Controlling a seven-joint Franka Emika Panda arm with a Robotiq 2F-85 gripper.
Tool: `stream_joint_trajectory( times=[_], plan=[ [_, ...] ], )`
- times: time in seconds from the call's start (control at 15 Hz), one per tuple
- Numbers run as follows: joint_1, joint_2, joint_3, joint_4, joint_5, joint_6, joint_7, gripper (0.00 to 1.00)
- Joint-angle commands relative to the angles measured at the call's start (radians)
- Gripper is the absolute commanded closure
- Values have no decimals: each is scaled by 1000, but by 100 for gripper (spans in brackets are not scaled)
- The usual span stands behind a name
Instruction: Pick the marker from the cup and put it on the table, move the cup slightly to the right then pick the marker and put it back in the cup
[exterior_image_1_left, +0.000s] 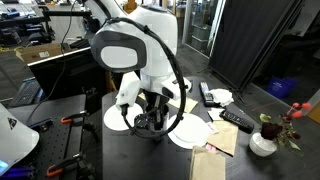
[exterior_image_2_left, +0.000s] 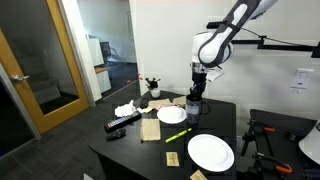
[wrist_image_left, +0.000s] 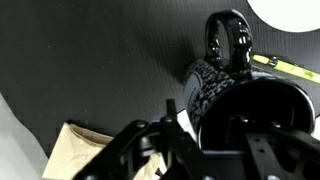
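The cup (wrist_image_left: 215, 85), a dark mug with its handle pointing away, stands on the dark table (wrist_image_left: 90, 60). My gripper (wrist_image_left: 205, 125) straddles its near rim, one finger outside the wall and one inside the cup. The jaws stand partly closed, with a sliver of light showing between the outer finger and the wall. The yellow-green marker (wrist_image_left: 290, 68) lies flat on the table just beyond the cup. An exterior view shows the gripper (exterior_image_2_left: 196, 100) pointing straight down onto the cup (exterior_image_2_left: 194, 110), and the marker (exterior_image_2_left: 177, 133) lying between two plates. In an exterior view the gripper (exterior_image_1_left: 150, 122) hides the cup.
A white plate (exterior_image_2_left: 172, 115) sits beside the cup and another (exterior_image_2_left: 211, 152) lies nearer the table's front. A brown paper sheet (exterior_image_2_left: 150, 129), a remote (exterior_image_2_left: 122, 123), sticky notes (exterior_image_2_left: 172, 158) and a small vase with red flowers (exterior_image_1_left: 263, 143) also stand on the table.
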Motion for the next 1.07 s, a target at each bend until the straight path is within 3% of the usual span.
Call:
stream_joint_trajectory(
  times=[0.0,0.13,1.0],
  plan=[
    [-16,19,18,26,22,5,-14,88],
    [-15,23,20,33,21,-2,-14,99],
    [-16,-21,-34,19,-44,-70,37,98]
  ],
)
